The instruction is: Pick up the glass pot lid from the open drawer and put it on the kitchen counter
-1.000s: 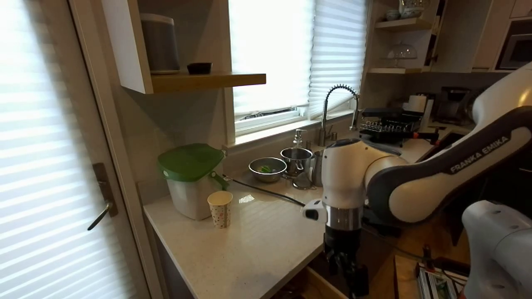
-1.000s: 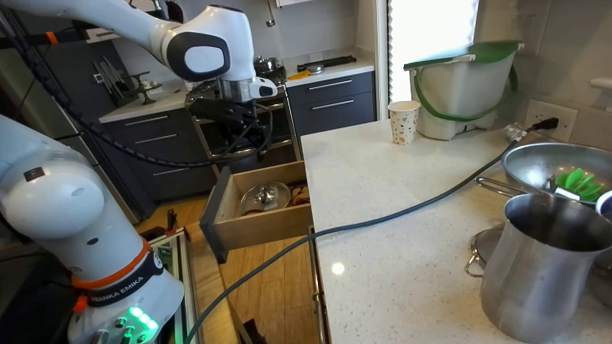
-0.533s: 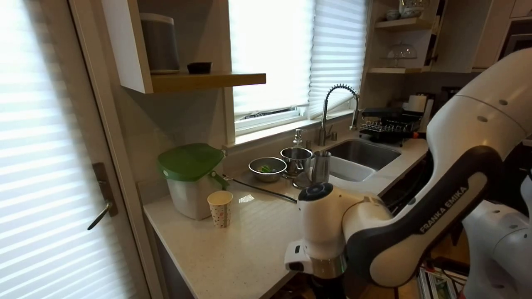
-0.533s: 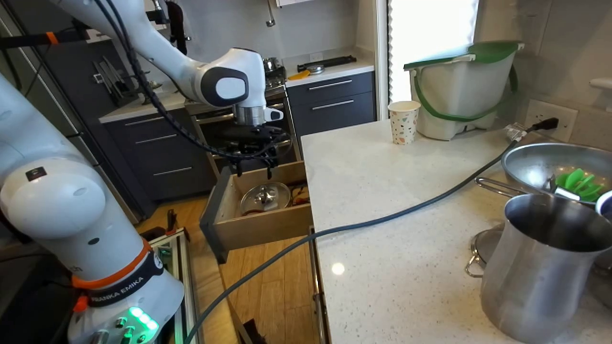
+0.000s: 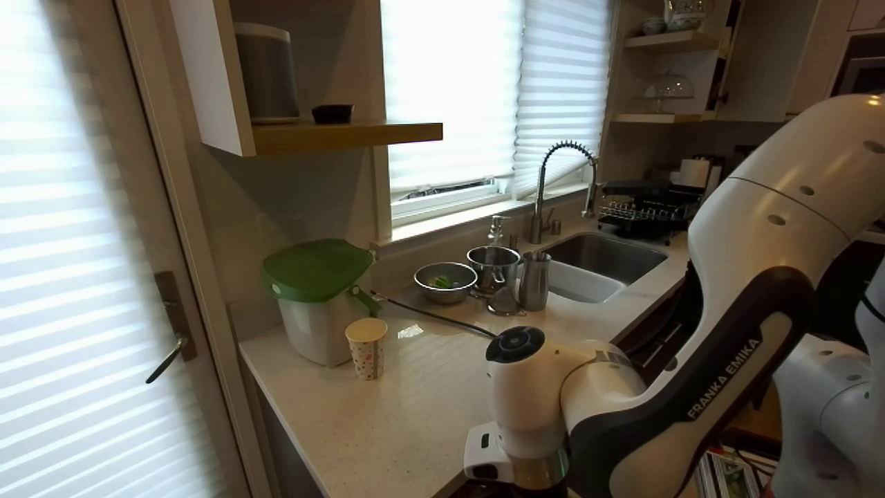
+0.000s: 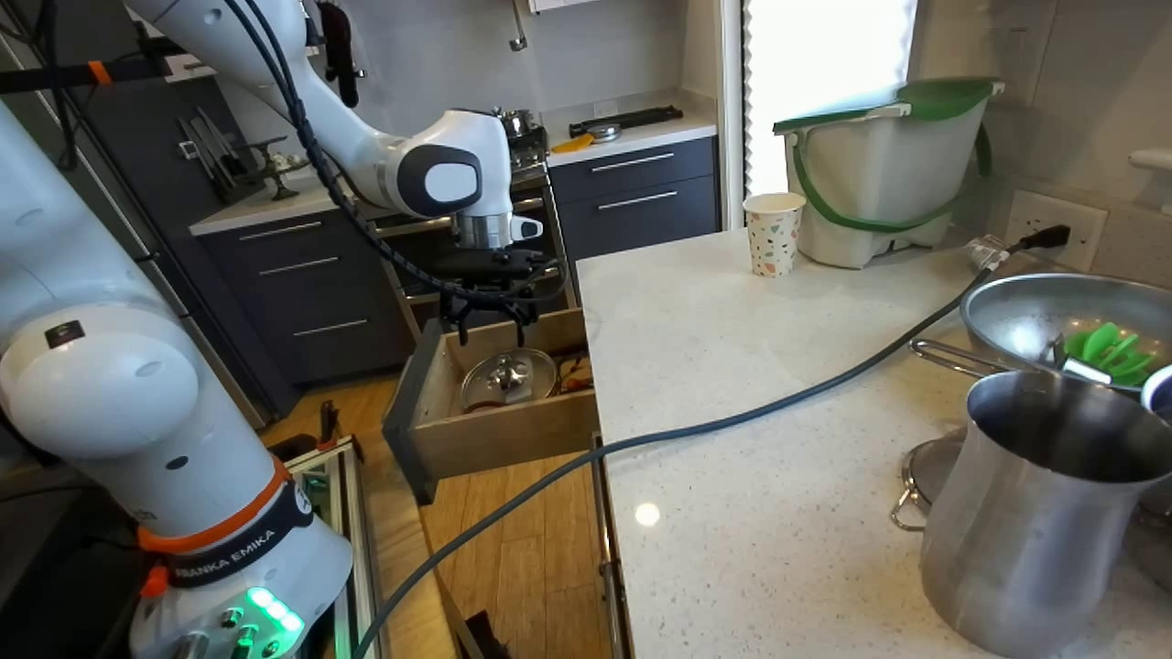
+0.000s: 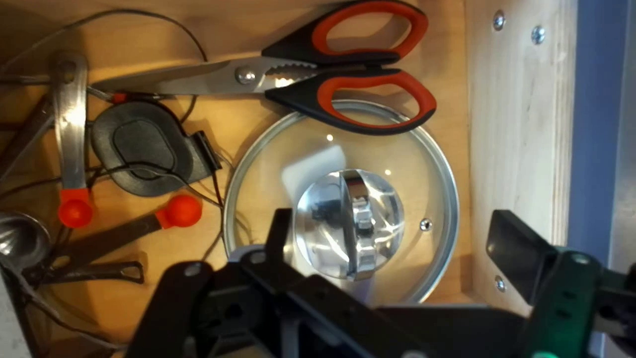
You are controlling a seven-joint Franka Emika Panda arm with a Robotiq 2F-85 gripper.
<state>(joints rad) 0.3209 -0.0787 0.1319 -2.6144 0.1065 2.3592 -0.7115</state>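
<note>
Glass pot lid (image 7: 343,191): lying flat in the drawer (image 6: 508,435), knob (image 7: 362,223) up, so there's an obvious thing to pinch. Not lifted yet.
Drawer: pulled out right alongside the tabletop (image 6: 723,339), I'm guessing so it's a straight reach down, then a short hop over.
Scissors (image 7: 256,77): one red-and-black handle loop laps over the lid's edge. Probably just tossed in on top, but could snag when the lid comes up.
Wires (image 7: 221,219) and red-ended handles (image 7: 72,134): crammed in at one side, a strand runs just beside the lid.
Tool (image 7: 392,231): spread wide, nothing in its grip. In the wrist view its fingers (image 7: 279,233) straddle the knob, and the ridge runs crosswise to how they'd close, so they'd pinch its thin side.
Tool vs knob: knob's closer to the left-hand finger in that view and the opposite finger shows over the front wall (image 7: 516,114), so I'd nudge across before dropping or it might clip the wood.
Tool height: looks like it hangs over the lid touching nothing, but depth is tough to judge here.
Lid's next move: I'd lift slow, let the scissors slide off, then tabletop.
</note>
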